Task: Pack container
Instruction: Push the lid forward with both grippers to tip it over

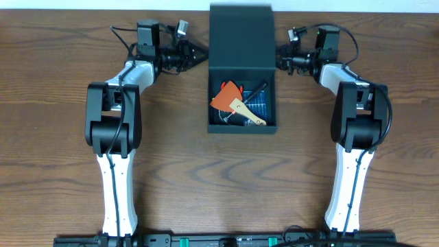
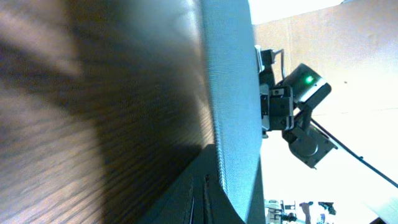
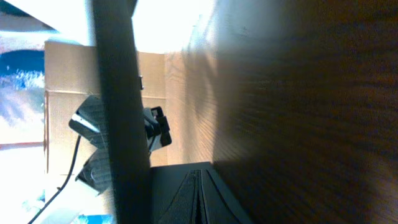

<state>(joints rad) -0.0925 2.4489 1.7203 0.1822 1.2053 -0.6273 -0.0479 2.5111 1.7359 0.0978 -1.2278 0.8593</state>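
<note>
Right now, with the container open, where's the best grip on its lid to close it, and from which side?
Probably a thin side edge of the lid, from the left, where the shut left gripper sits beside it. The flap is a broad flat panel standing open behind the container; only its edges would fit between fingers. Jaws must open first.

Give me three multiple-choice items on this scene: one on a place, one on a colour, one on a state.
1. The wooden-handled tool lies: A) in the box; B) on the table; C) on an arm.
2. The flat piece in the box is: A) green; B) orange; C) white.
3. The lid is: A) shut; B) taken off; C) open.
Answers: 1 A, it rests among the box's contents; 2 B, it is bright orange against the dark box; 3 C, the inside shows from overhead.
</note>
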